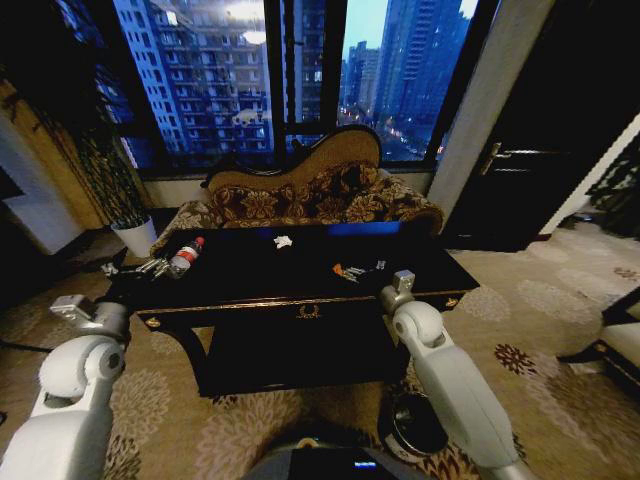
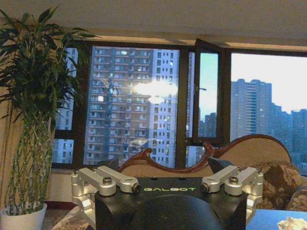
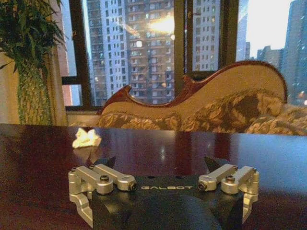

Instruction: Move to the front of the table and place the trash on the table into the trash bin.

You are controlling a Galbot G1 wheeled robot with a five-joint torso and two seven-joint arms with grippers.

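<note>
Reaching for the orange item, the right gripper, seemingly spread and empty, should straddle it squarely before closing.

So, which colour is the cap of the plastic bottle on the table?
Red. The bottle cap shows best in the head view, near the table's left end.

Head view: dim interior, dusk light entering through the window (image 1: 300, 80) beyond the grippers; room corners fall to near black. Wide-angle bending at the edges, frames and walls curve. Table (image 1: 250, 270) top glossy, carrying a faint blue sheen from the sky.
Left wrist view: ceiling-lamp glare mirrored in the glass (image 2: 153, 88); sky patch overexposed; plant (image 2: 33, 96) in half silhouette; overall soft.
Right wrist view: tabletop (image 3: 192, 153) reflects pale sky ahead of the gripper; paper wad (image 3: 87, 138) lit, slightly soft; grain throughout.
</note>
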